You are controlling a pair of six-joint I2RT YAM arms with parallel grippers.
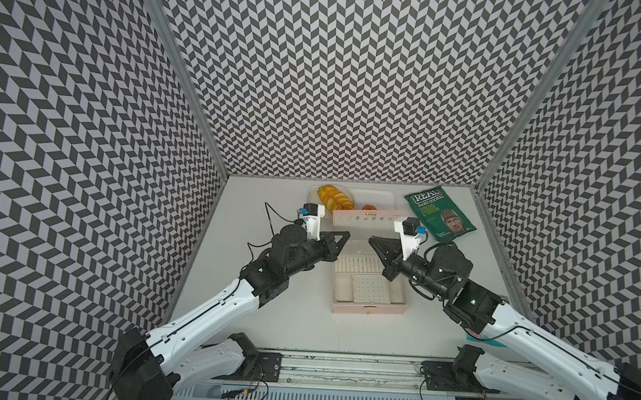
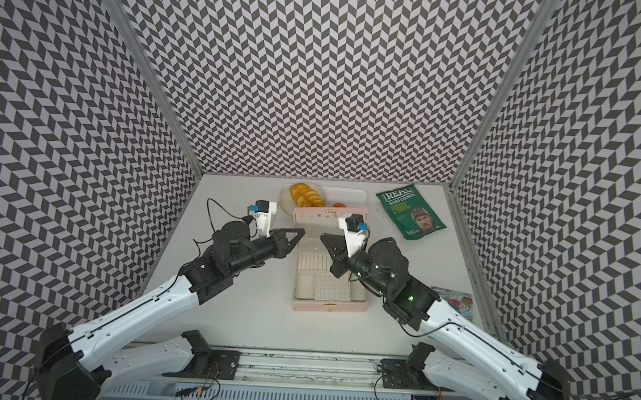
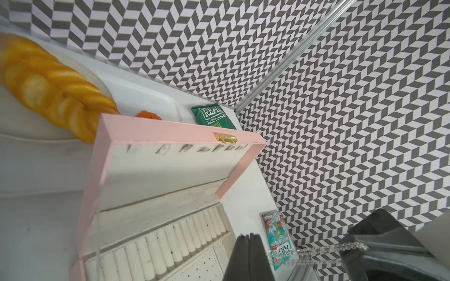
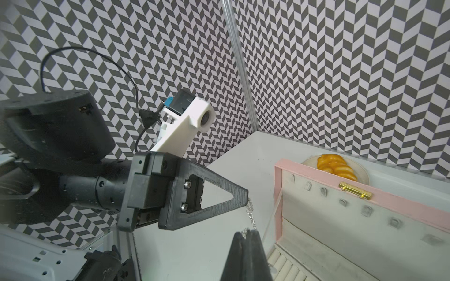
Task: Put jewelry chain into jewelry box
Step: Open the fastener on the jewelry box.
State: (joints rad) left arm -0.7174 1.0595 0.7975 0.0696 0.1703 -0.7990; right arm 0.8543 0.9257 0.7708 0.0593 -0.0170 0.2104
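Note:
The pale pink jewelry box (image 1: 368,308) (image 2: 328,306) lies open at mid-table, its lid (image 1: 367,220) upright and its cream ring rolls and perforated panel showing. Above the back of the box, my left gripper (image 1: 348,233) (image 2: 304,230) and right gripper (image 1: 370,239) (image 2: 321,235) point tip to tip. The thin silver jewelry chain (image 4: 250,214) (image 3: 316,253) spans the short gap between them. In the left wrist view my left gripper (image 3: 249,236) is shut, and in the right wrist view my right gripper (image 4: 248,232) is shut; each pinches one end of the chain.
A white tray (image 1: 381,195) at the back holds a plate with a golden braided loaf and a small orange piece (image 1: 367,207). A green crisp bag (image 1: 438,214) lies back right. A colourful packet (image 2: 456,302) sits by the right arm. Patterned walls close three sides.

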